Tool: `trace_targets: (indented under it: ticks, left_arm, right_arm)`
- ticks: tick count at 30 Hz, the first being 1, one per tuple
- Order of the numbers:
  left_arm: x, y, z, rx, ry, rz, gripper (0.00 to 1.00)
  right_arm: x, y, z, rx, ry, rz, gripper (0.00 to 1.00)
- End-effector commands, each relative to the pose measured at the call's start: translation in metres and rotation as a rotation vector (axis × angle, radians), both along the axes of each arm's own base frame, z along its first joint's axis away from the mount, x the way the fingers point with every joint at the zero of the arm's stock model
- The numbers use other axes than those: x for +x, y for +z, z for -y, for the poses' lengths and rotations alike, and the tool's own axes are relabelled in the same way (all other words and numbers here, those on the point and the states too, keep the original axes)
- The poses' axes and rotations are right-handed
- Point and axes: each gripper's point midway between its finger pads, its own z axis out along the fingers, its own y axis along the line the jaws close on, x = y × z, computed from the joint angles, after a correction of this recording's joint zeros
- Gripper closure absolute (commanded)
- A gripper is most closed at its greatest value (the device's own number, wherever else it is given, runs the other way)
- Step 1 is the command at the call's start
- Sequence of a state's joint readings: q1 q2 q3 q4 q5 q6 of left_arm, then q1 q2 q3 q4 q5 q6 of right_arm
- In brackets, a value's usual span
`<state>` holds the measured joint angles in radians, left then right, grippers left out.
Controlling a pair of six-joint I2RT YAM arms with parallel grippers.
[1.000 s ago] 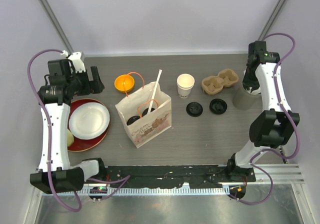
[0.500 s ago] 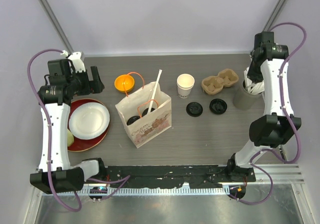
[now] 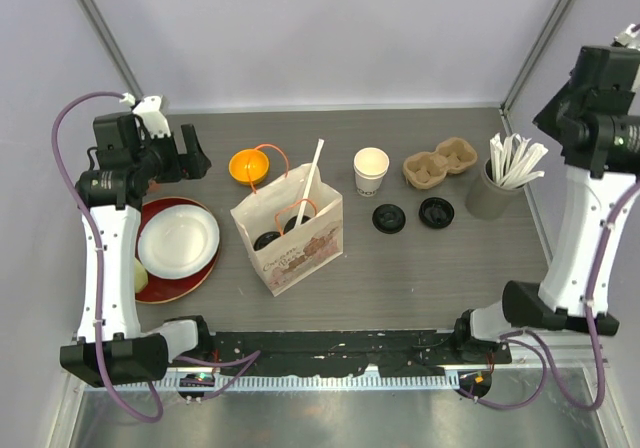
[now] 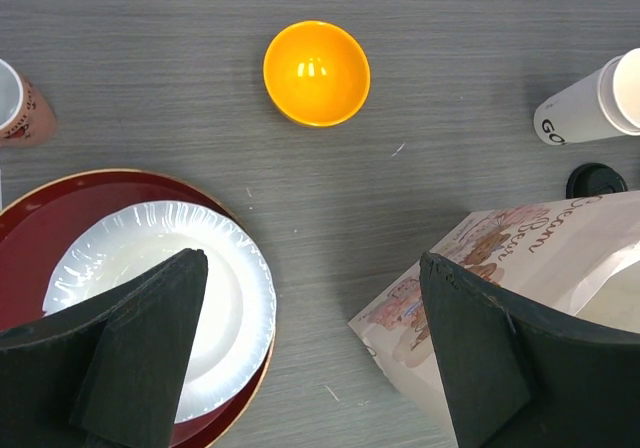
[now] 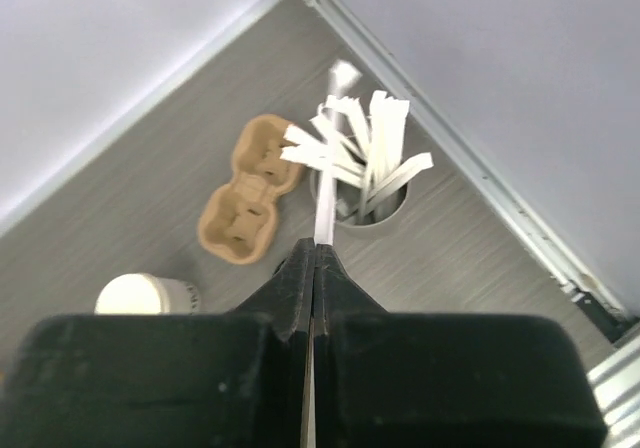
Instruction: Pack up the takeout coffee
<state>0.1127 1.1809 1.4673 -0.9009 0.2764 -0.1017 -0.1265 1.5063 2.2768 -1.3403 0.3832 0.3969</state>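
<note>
Two white cups with black lids (image 3: 267, 239) (image 3: 296, 224) stand inside the open paper bag (image 3: 300, 253), with a white straw (image 3: 315, 168) sticking out. The bag also shows at the right of the left wrist view (image 4: 530, 258). A third white cup (image 3: 371, 170) stands open with no lid, and two loose black lids (image 3: 389, 218) (image 3: 436, 212) lie near it. My left gripper (image 3: 188, 158) is open and empty, high between the plates and the bag. My right gripper (image 3: 572, 118) is raised at the far right, shut on a white wrapped straw (image 5: 325, 208) above the straw holder (image 5: 365, 208).
A cardboard cup carrier (image 3: 440, 162) lies beside the grey straw holder (image 3: 492, 193). An orange bowl (image 3: 248, 165) sits behind the bag. A white plate (image 3: 178, 238) rests on a red plate (image 3: 205, 273) at the left. A pinkish cup (image 4: 20, 103) is at the far left.
My right arm has risen up and to the right from the straw holder, with a wrapped straw pinched in its jaws. My left arm has barely moved.
</note>
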Motion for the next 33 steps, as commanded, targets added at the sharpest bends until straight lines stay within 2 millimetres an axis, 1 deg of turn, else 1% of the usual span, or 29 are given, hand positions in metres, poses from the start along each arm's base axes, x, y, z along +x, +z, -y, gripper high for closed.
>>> trace_targets:
  ticks: [1, 3, 5, 6, 7, 8, 9, 10, 11, 13, 14, 15, 16, 17, 18, 19, 21, 22, 23, 25, 26, 28, 32, 33]
  left_arm:
    - [0.008, 0.020, 0.004, -0.019, -0.019, 0.089, 0.09]
    - [0.006, 0.021, 0.004, -0.019, -0.017, 0.095, 0.09]
    - [0.003, 0.021, 0.004, -0.020, -0.017, 0.098, 0.09]
    - [0.001, 0.023, 0.004, -0.019, -0.013, 0.102, 0.09]
    - [0.000, 0.022, 0.004, -0.020, -0.012, 0.101, 0.09]
    - [-0.002, 0.021, 0.004, -0.026, -0.006, 0.098, 0.09]
    - [-0.004, 0.022, 0.005, -0.026, -0.005, 0.101, 0.09]
    - [-0.006, 0.022, 0.005, -0.028, -0.002, 0.099, 0.09]
    - [-0.008, 0.023, 0.005, -0.030, 0.001, 0.100, 0.09]
    - [-0.013, 0.026, 0.005, -0.025, 0.005, 0.105, 0.09]
    - [-0.014, 0.026, 0.005, -0.021, 0.007, 0.104, 0.09]
    - [-0.017, 0.026, 0.004, -0.019, 0.011, 0.101, 0.09]
    - [-0.019, 0.027, 0.003, -0.015, 0.014, 0.104, 0.09]
    - [-0.021, 0.027, 0.004, -0.015, 0.014, 0.101, 0.09]
    - [-0.022, 0.027, 0.004, -0.012, 0.014, 0.099, 0.09]
    - [-0.023, 0.027, 0.004, -0.011, 0.014, 0.099, 0.09]
    - [-0.025, 0.028, 0.005, -0.012, 0.011, 0.098, 0.09]
    - [-0.025, 0.028, 0.005, -0.013, 0.012, 0.099, 0.09]
    - [-0.026, 0.029, 0.005, -0.010, 0.010, 0.101, 0.09]
    - [-0.026, 0.028, 0.005, -0.007, 0.008, 0.100, 0.09]
    - [-0.026, 0.027, 0.006, -0.009, 0.006, 0.097, 0.09]
    - [-0.026, 0.027, 0.007, -0.009, 0.002, 0.095, 0.09]
    - [-0.023, 0.029, 0.009, -0.011, -0.006, 0.096, 0.09]
    - [-0.022, 0.028, 0.008, -0.011, -0.005, 0.091, 0.09]
  right_arm:
    - [-0.020, 0.051, -0.023, 0.083, 0.055, 0.262, 0.99]
    - [-0.022, 0.070, -0.034, 0.118, 0.104, 0.345, 0.99]
    - [-0.016, 0.084, -0.043, 0.154, 0.143, 0.399, 0.99]
    - [-0.015, 0.093, -0.054, 0.179, 0.199, 0.428, 0.99]
    - [-0.006, 0.100, -0.062, 0.205, 0.239, 0.456, 0.99]
    - [-0.002, 0.106, -0.070, 0.224, 0.283, 0.479, 0.99]
    - [0.003, 0.110, -0.091, 0.273, 0.390, 0.489, 0.99]
    - [0.011, 0.120, -0.099, 0.286, 0.440, 0.531, 0.99]
    - [0.015, 0.123, -0.115, 0.328, 0.493, 0.539, 0.99]
    - [0.016, 0.134, -0.148, 0.361, 0.623, 0.556, 0.99]
    - [0.023, 0.130, -0.181, 0.380, 0.733, 0.522, 0.99]
    - [0.016, 0.140, -0.201, 0.385, 0.814, 0.541, 0.99]
    - [0.010, 0.144, -0.227, 0.423, 0.941, 0.539, 0.99]
    - [0.011, 0.145, -0.246, 0.471, 1.012, 0.531, 0.99]
    - [0.001, 0.148, -0.270, 0.518, 1.100, 0.523, 0.99]
    - [-0.009, 0.152, -0.286, 0.551, 1.195, 0.525, 0.99]
    - [-0.021, 0.150, -0.310, 0.603, 1.292, 0.492, 0.99]
    - [-0.026, 0.148, -0.317, 0.616, 1.327, 0.476, 0.99]
    - [-0.036, 0.146, -0.324, 0.636, 1.381, 0.451, 0.99]
    - [-0.047, 0.138, -0.337, 0.700, 1.442, 0.387, 0.99]
    - [-0.059, 0.136, -0.343, 0.737, 1.503, 0.353, 0.99]
    - [-0.071, 0.130, -0.352, 0.791, 1.549, 0.295, 0.99]
    - [-0.084, 0.112, -0.356, 0.862, 1.591, 0.191, 0.99]
    - [-0.087, 0.103, -0.359, 0.892, 1.609, 0.144, 0.99]
